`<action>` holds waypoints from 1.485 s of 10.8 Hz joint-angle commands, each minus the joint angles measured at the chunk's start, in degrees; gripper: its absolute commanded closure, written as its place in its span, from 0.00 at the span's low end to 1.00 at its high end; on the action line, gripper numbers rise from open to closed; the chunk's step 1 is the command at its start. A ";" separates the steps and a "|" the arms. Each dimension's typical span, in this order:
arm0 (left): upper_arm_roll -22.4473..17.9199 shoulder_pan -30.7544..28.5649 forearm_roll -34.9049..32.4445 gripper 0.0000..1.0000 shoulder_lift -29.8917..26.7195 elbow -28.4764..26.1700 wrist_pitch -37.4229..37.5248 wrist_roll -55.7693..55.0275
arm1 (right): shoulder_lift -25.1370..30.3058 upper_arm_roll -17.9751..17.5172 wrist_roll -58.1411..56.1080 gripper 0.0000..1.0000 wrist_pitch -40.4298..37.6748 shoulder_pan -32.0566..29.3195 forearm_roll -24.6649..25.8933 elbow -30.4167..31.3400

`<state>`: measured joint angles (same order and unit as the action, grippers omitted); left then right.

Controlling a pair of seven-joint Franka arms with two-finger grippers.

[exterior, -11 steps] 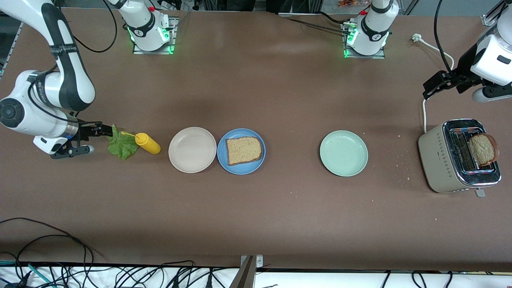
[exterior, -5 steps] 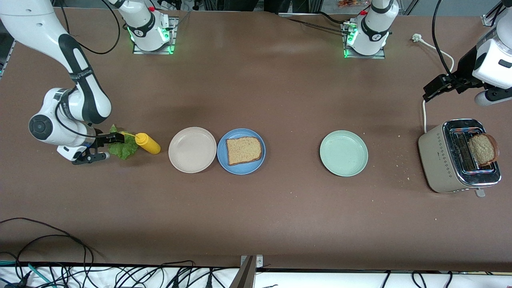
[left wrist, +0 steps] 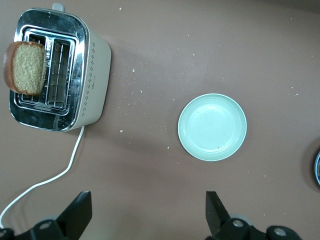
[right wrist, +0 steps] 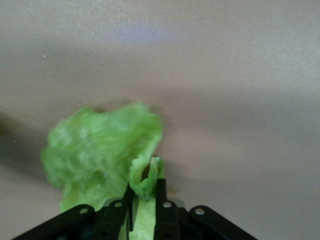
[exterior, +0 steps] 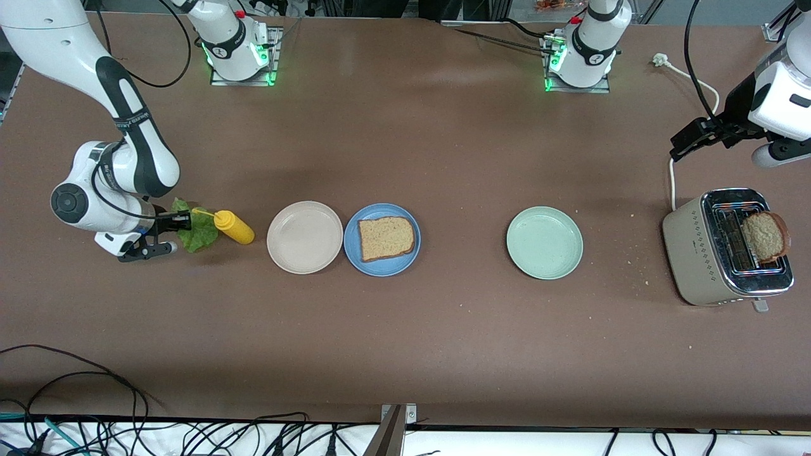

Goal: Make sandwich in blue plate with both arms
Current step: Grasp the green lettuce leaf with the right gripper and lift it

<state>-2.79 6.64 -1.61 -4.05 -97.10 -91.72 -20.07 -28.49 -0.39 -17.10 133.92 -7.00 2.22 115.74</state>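
Observation:
One brown bread slice [exterior: 386,238] lies on the blue plate [exterior: 380,269] mid-table. A second slice [exterior: 765,236] [left wrist: 24,67] stands in the toaster [exterior: 709,253] [left wrist: 92,75] at the left arm's end. A crinkly green lettuce leaf [exterior: 201,233] [right wrist: 95,150] lies on the table at the right arm's end. My right gripper [exterior: 185,221] [right wrist: 145,187] is low at the leaf's edge, shut on a folded bit of it. My left gripper [exterior: 685,137] [left wrist: 147,215] hangs open and holds nothing, over bare table by the toaster's white cable [left wrist: 55,175].
A yellow squeeze bottle [exterior: 236,228] lies touching the lettuce, with a beige plate [exterior: 304,237] between it and the blue plate. A pale mint plate [exterior: 544,242] [left wrist: 212,127] sits between the blue plate and the toaster. Crumbs dot the table near the toaster.
The right arm swung in toward the lettuce and its fingers closed on the leaf's edge. The left arm held still.

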 commanded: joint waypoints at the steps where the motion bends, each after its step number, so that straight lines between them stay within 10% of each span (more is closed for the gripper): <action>1: 0.50 -0.40 -0.77 0.00 0.89 2.09 1.54 -0.76 | 0.63 -0.31 -0.30 1.00 0.20 -0.03 0.32 -0.77; 16: 0.41 -1.01 -0.59 0.00 0.89 2.09 1.54 -0.68 | 5.45 -0.66 6.16 1.00 -50.06 8.22 3.06 -37.60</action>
<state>-2.80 6.08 -1.61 -3.99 -96.97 -91.66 -20.15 -25.31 -0.80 -16.74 87.93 -2.69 5.54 80.41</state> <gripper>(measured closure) 0.000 0.938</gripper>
